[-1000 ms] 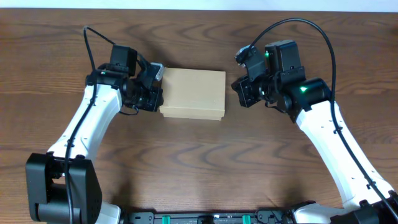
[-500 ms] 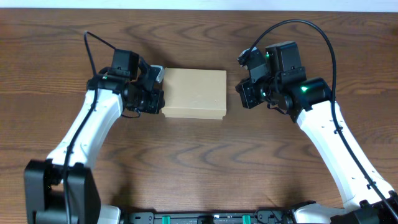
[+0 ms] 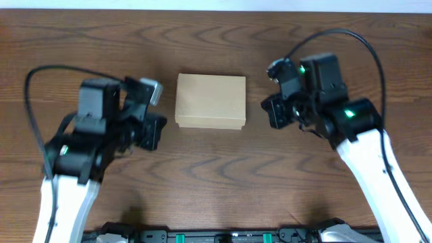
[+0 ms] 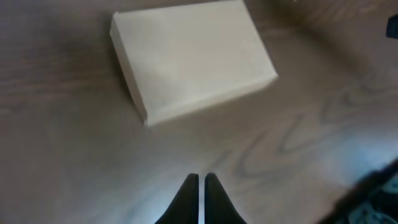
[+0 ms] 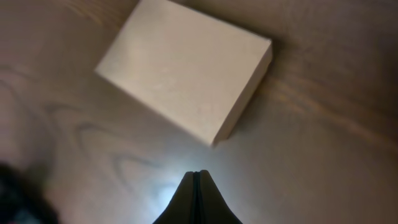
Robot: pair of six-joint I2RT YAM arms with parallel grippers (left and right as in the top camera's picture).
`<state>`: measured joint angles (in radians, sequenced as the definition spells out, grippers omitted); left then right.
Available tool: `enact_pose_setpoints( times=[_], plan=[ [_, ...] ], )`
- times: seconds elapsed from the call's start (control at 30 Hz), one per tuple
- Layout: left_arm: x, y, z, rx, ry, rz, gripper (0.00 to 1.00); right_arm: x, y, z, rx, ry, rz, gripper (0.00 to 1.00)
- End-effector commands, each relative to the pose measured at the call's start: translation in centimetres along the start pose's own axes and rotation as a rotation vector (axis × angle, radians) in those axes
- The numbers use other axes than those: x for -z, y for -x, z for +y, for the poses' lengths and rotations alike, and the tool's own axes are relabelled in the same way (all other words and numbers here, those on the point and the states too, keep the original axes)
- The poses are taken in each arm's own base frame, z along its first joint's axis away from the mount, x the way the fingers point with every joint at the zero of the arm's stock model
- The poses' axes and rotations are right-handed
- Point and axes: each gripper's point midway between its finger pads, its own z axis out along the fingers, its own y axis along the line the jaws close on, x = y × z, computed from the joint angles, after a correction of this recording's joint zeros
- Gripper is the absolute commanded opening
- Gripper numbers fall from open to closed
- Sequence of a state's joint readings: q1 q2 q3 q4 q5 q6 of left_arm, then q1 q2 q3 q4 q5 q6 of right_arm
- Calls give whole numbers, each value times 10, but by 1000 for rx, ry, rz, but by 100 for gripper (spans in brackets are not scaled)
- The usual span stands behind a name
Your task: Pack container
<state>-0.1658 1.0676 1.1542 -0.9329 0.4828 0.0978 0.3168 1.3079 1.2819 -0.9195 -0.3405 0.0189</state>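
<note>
The container (image 3: 210, 101) is a plain tan cardboard box lying flat on the wooden table with its lid closed. It also shows in the left wrist view (image 4: 193, 57) and in the right wrist view (image 5: 185, 74). My left gripper (image 3: 156, 128) is to the left of the box and apart from it. Its fingers (image 4: 200, 178) are together with nothing between them. My right gripper (image 3: 273, 112) is to the right of the box, also apart from it. Its fingers (image 5: 196, 175) are shut and empty. No markers are in view.
The brown wooden table (image 3: 216, 175) stretches all round the box. A dark rail (image 3: 216, 236) runs along the front edge. Black cables loop above both arms.
My left arm has pulled away from the box's left end, back to the left and toward the front. My right arm has shifted slightly right and forward. The box has stayed put.
</note>
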Motion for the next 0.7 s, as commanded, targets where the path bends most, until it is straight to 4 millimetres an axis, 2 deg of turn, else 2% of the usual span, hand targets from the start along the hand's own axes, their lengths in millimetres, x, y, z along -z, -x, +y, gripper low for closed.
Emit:
enact_pose_setpoints(
  times=[0.0, 0.1, 0.27, 0.37, 0.5, 0.53, 0.57, 0.6, 0.63, 0.67],
  plan=[
    [29, -12, -11, -5, 21, -40, 6, 32, -2, 26, 9, 37, -53, 2],
    [53, -30, -22, -16, 21, -65, 6, 58, -13, 35, -3, 10, -83, 2],
    [81, -49, -36, -44, 22, -129, 6, 93, -33, 49, 53, -14, -157, 1],
    [92, -57, -41, -59, 23, -161, 6, 101, -55, 54, 74, 4, -175, 1],
    [97, -57, -43, -71, 24, -189, 6, 101, -90, 45, 37, -10, -174, 2],
    [97, -56, -43, -72, 24, -192, 18, 101, -96, 45, 34, -8, -183, 1],
    [97, -55, -43, -73, 24, -194, 45, 101, -100, 44, 36, -7, -190, 2],
    [97, -54, -43, -73, 24, -196, 91, 103, -104, 44, 38, -4, -197, 22],
    [97, -52, -43, -76, 23, -201, 95, 104, -107, 44, 38, -2, -199, 49],
    [97, -52, -44, -77, 17, -203, 95, 106, -111, 44, 33, -2, -194, 99]
  ],
)
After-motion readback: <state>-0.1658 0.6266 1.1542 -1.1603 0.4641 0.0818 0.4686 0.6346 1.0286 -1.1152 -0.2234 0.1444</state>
